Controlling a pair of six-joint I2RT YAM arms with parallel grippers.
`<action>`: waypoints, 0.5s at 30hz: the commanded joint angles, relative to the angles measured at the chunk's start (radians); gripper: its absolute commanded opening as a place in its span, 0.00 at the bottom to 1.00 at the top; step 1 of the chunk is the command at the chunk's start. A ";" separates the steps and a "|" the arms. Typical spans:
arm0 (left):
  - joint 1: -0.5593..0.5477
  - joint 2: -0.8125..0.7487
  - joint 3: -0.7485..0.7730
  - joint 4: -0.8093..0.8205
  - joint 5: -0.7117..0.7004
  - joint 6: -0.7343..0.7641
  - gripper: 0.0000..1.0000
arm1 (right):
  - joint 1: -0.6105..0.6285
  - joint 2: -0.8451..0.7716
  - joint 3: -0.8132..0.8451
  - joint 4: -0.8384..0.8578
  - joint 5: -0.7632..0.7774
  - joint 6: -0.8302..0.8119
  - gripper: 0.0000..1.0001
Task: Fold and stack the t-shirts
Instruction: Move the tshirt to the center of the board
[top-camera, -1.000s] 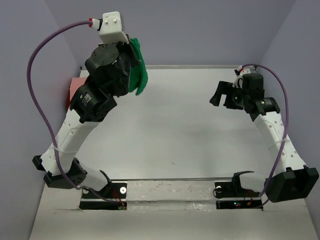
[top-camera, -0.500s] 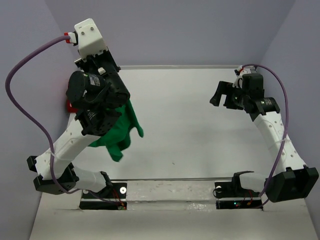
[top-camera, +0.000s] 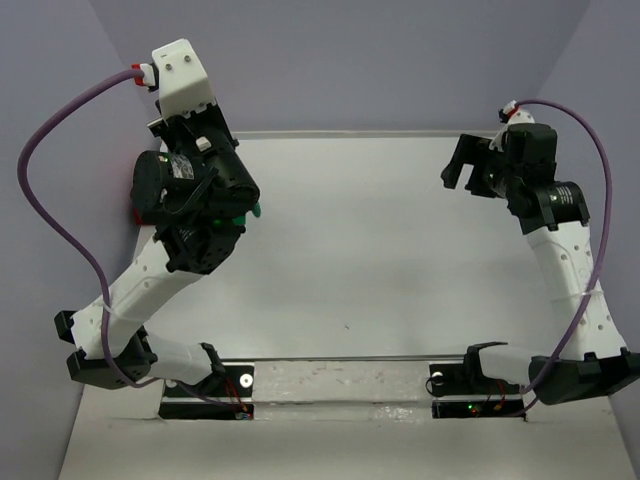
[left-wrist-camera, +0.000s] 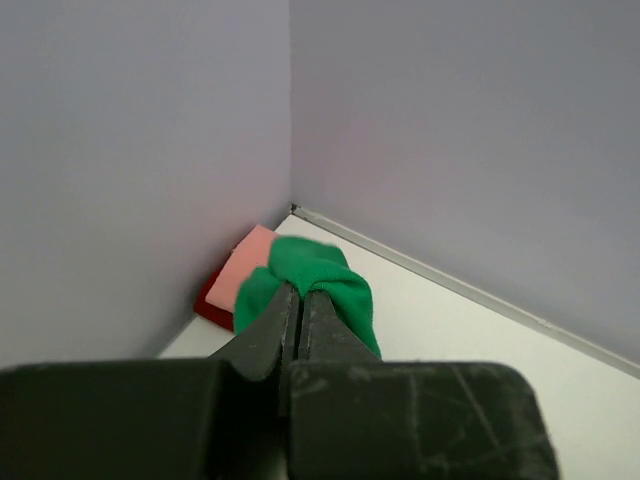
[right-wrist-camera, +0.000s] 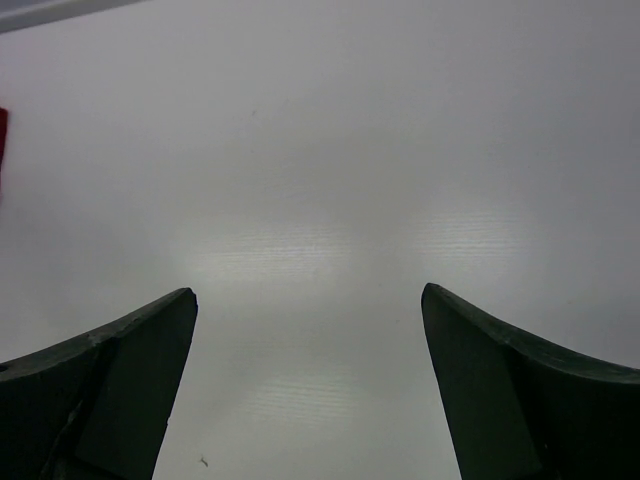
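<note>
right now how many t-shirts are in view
3. The green t-shirt is pinched in the shut left pincer; the salmon pink t-shirt lies on the dark red t-shirt in the far left corner. More could be hidden under the left arm.

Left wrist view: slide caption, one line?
Left gripper pinches green t-shirt near pink t-shirt lying on dark red t-shirt.

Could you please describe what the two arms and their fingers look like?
The left arm and the right arm both have white links joined by bulky black joints. A purple cable loops beside each: the left cable, the right cable. A white camera housing tops the left wrist. The fingers of the right gripper are dark, broad and tapering.
</note>
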 joint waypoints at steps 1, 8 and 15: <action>-0.011 -0.039 -0.015 0.075 -0.139 0.025 0.00 | 0.009 0.010 0.145 -0.083 0.163 -0.013 0.96; -0.011 -0.061 -0.051 0.081 -0.141 0.038 0.00 | 0.009 0.060 0.251 -0.151 0.268 -0.016 0.00; -0.011 -0.082 -0.098 0.096 -0.159 0.067 0.00 | 0.009 0.033 0.240 -0.157 0.322 -0.015 0.00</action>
